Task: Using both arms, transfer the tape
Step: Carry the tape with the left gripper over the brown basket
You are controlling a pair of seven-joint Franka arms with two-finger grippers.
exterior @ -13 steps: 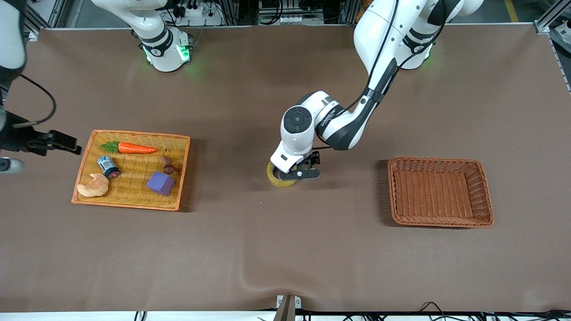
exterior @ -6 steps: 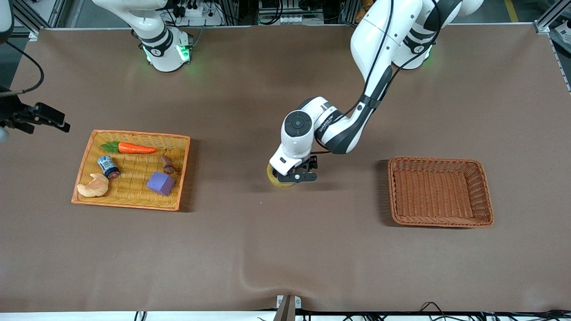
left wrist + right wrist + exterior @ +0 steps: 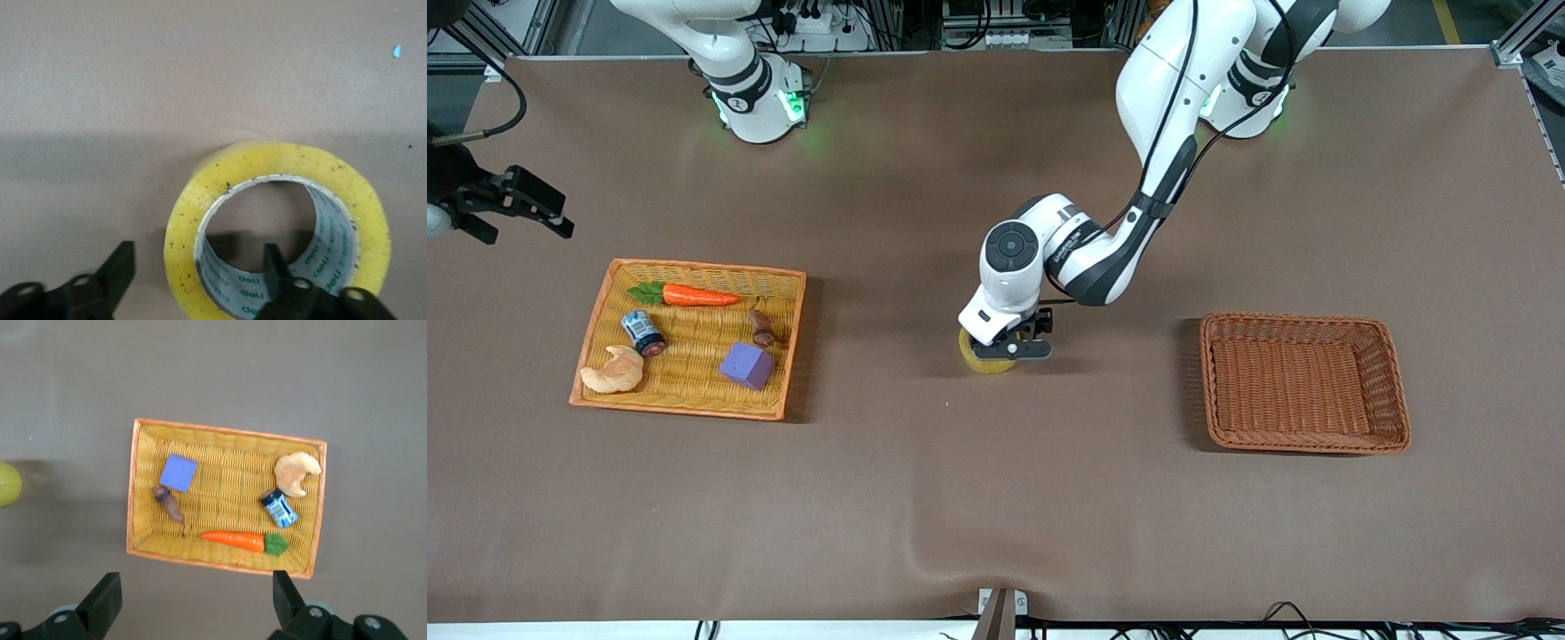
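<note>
The tape (image 3: pixel 983 363), a yellow ring with a grey-white core, lies flat in the middle of the table. My left gripper (image 3: pixel 1014 348) is down on it. In the left wrist view the tape (image 3: pixel 280 160) is at the lower right and my left gripper (image 3: pixel 197 257) straddles its wall. One finger (image 3: pixel 272 263) is inside the core and the other (image 3: pixel 120 263) is outside, with a gap to the wall, so it is open. My right gripper (image 3: pixel 516 203) hangs open and empty over the table at the right arm's end. From the right wrist view the tape (image 3: pixel 8 483) shows at the frame's edge.
A yellow wicker tray (image 3: pixel 694 411) holds a carrot (image 3: pixel 694 295), a blue-and-white can (image 3: pixel 642 331), a croissant (image 3: pixel 612 372), a purple cube (image 3: pixel 747 364) and a small brown piece (image 3: pixel 762 327). An empty brown basket (image 3: pixel 1298 318) stands toward the left arm's end.
My left gripper has settled lower around the tape's wall and its fingers have drawn closer together. My right gripper has swung away from the yellow tray toward the robots' bases.
</note>
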